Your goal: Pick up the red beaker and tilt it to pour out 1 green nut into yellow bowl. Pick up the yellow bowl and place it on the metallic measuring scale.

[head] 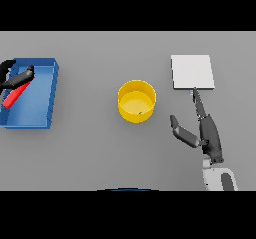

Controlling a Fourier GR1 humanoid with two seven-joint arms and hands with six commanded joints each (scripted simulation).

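The grey table (90,153) carries a blue tray (45,119) at far left, cut by the edge. The metallic measuring scale (192,72) lies upper right. The yellow bowl (136,101) stands mid-table, a barely visible green nut (140,113) inside. The right hand (206,133), fingers straight and spread, reaches toward the scale. The left hand (14,78) grips the red beaker (14,96) over the tray.

You see even, flat light over the grey table (100,153), no glare, with only faint soft shading beside the yellow bowl (136,101).
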